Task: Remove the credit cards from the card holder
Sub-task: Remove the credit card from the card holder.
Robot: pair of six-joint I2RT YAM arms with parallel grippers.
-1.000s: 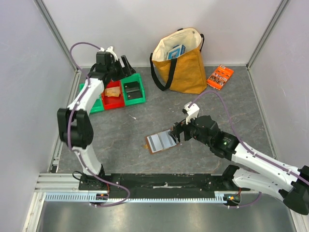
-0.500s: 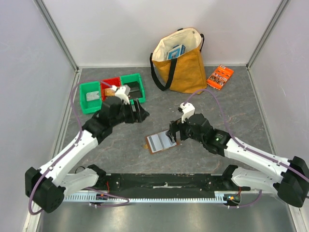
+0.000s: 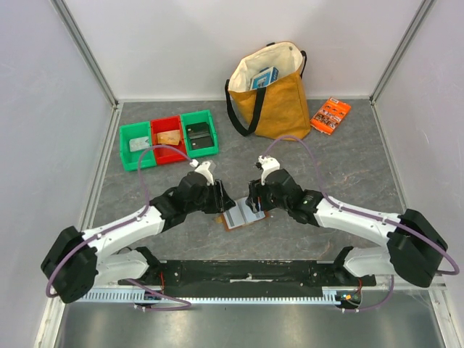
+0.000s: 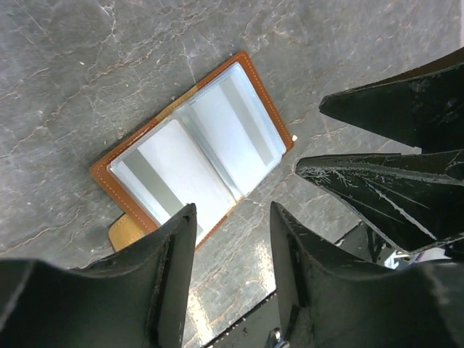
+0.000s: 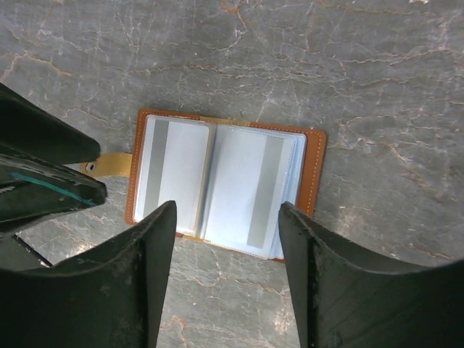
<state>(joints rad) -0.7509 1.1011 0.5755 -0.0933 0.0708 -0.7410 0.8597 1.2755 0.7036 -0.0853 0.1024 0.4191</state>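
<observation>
The card holder (image 3: 240, 216) lies open and flat on the grey table, brown rim up, with pale grey-blue pockets inside and a tan tab (image 5: 112, 164) at one edge. Pale credit cards with grey stripes sit in both pockets (image 5: 170, 177) (image 5: 250, 190). My left gripper (image 3: 221, 197) hovers open just left of the holder, its fingers (image 4: 170, 268) above the holder's far left corner. My right gripper (image 3: 255, 199) hangs open over the holder's right half (image 5: 225, 185). Neither holds anything; the two grippers' tips are close together.
Three small bins, green (image 3: 135, 145), red (image 3: 169, 138) and green (image 3: 199, 133), stand at the back left with items inside. A yellow tote bag (image 3: 272, 90) stands at the back centre. An orange packet (image 3: 330, 114) lies beside it. A black rail (image 3: 246, 272) runs along the near edge.
My left arm swung from the bins down to the card holder's left side. My right gripper came down over the holder. Both sets of jaws narrowed.
</observation>
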